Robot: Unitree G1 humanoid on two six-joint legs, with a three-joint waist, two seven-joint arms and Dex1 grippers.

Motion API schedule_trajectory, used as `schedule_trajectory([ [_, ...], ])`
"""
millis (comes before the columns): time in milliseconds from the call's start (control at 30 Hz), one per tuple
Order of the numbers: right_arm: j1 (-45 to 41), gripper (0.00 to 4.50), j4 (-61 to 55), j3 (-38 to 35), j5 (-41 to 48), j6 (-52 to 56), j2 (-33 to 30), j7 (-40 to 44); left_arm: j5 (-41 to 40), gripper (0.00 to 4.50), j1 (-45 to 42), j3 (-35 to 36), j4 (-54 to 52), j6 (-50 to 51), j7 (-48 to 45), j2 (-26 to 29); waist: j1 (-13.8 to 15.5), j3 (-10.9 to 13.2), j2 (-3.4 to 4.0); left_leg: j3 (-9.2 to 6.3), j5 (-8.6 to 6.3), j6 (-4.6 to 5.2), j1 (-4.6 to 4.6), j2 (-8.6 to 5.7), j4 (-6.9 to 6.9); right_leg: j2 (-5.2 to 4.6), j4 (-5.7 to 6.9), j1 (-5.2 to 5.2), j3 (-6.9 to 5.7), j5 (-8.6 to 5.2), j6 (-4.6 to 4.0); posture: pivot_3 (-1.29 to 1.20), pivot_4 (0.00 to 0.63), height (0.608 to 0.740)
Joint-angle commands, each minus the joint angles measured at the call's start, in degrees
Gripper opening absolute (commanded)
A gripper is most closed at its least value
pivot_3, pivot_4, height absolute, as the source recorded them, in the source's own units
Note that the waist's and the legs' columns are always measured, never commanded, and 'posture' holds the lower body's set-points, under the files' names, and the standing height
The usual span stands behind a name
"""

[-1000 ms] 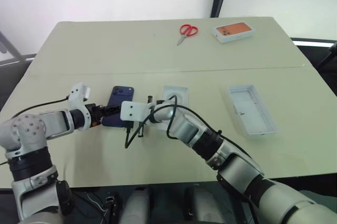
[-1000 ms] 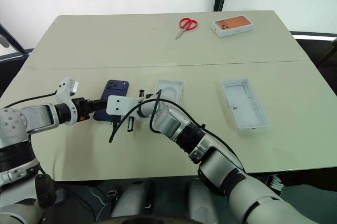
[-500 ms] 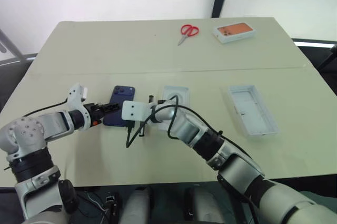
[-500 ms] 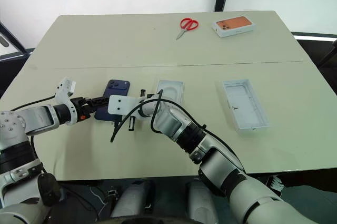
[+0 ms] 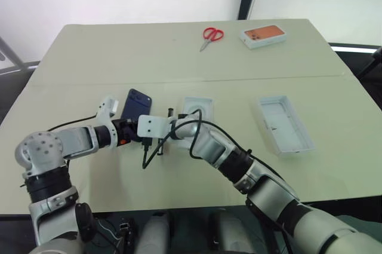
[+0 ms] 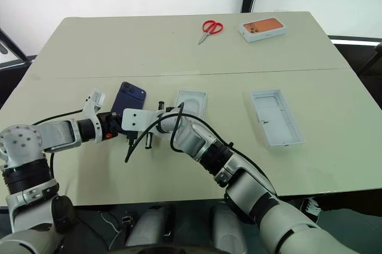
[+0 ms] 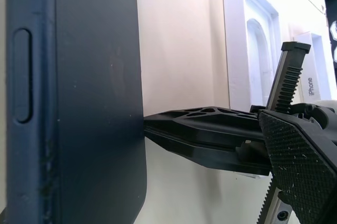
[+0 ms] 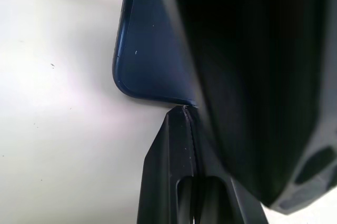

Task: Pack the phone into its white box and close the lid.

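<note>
Slim navy-blue glossy phone, long axis 12-to-6, at 12 o'clock from spread left tool; right tool together.

The phone's lower end is hidden behind both pincers.

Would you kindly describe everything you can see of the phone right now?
The phone is a slim, dark navy-blue smartphone with rounded corners, a matte-looking back and a camera cluster at its far corner. The left wrist view shows its edge with a long oval side button. It sits on the beige table, tilted with its far end raised, left of the white insert tray. The left gripper is at its near end, open wide around it; the shut right gripper touches its near corner with its fingertips.
</note>
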Motion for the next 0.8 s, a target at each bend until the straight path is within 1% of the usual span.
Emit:
schedule_trajectory([
  [33,0.4,0.02,-1.4,0.0,-0.3,-0.6,0.5,-0.1,1.5,4.50,-1.1,3.4,1.4,0.4,1.1,0.9,0.0,0.0,0.00,0.00,0.00,-0.01,0.00,0.00,0.00,0.02,0.00,0.00,0.00,0.00,0.00,0.00,0.150,0.740],
  [233,0.9,0.02,-2.2,0.1,-0.5,-0.5,0.2,0.1,3.7,4.50,-1.6,6.2,2.4,0.3,1.0,2.3,-0.1,0.0,0.00,0.00,0.01,-0.02,0.00,0.00,-0.02,0.04,0.00,-0.03,0.00,0.00,0.00,0.00,0.150,0.740],
  [500,1.4,0.02,-2.8,0.1,-0.8,-0.2,0.1,0.4,4.4,4.50,-1.6,6.3,1.7,0.4,0.9,1.9,-0.1,0.0,0.00,0.00,0.01,-0.03,0.00,0.01,-0.04,0.03,0.00,-0.03,0.00,0.00,0.00,0.00,0.150,0.740],
  [600,1.7,0.00,-3.3,0.1,-0.8,0.1,-0.1,0.5,4.2,3.73,-1.6,6.5,1.5,0.4,1.4,1.6,-0.1,0.0,0.00,0.00,0.01,-0.03,0.00,0.01,-0.04,0.03,0.00,-0.04,0.00,0.00,0.00,0.00,0.150,0.740],
  [633,1.8,0.00,-3.6,0.0,-0.9,0.3,-0.2,0.5,4.1,3.19,-1.7,6.7,1.5,0.5,1.5,1.5,-0.1,0.0,0.00,0.00,0.01,-0.03,-0.01,0.01,-0.04,0.03,0.00,-0.04,0.00,0.00,0.00,0.00,0.150,0.740],
  [667,2.0,0.00,-4.0,0.0,-0.9,0.4,-0.4,0.5,4.0,2.74,-1.8,6.9,1.4,0.5,1.7,1.4,0.0,0.0,0.00,0.00,0.01,-0.03,-0.01,0.01,-0.04,0.03,0.00,-0.05,0.00,0.00,0.00,0.00,0.150,0.740],
  [700,2.2,0.00,-4.7,0.0,-1.1,0.6,-0.7,0.6,3.8,2.16,-1.9,7.3,1.3,0.5,2.0,1.3,0.0,0.0,0.00,0.00,0.01,-0.03,-0.01,0.01,-0.04,0.02,-0.01,-0.05,0.00,0.00,0.00,0.00,0.150,0.740],
  [733,2.4,0.00,-5.4,-0.1,-1.3,0.9,-1.1,0.7,3.7,1.74,-2.0,7.6,1.2,0.5,2.2,1.2,0.0,0.0,0.00,0.00,0.01,-0.03,-0.02,0.01,-0.04,0.02,-0.01,-0.05,0.00,0.00,0.00,0.00,0.150,0.740],
  [800,2.6,0.00,-6.7,-0.3,-1.5,1.4,-1.7,0.8,3.5,1.74,-2.2,8.1,1.3,0.5,2.7,1.0,0.0,0.0,-0.01,0.00,0.01,-0.03,-0.02,0.02,-0.04,0.01,-0.01,-0.05,0.00,0.00,0.00,0.00,0.150,0.740],
])
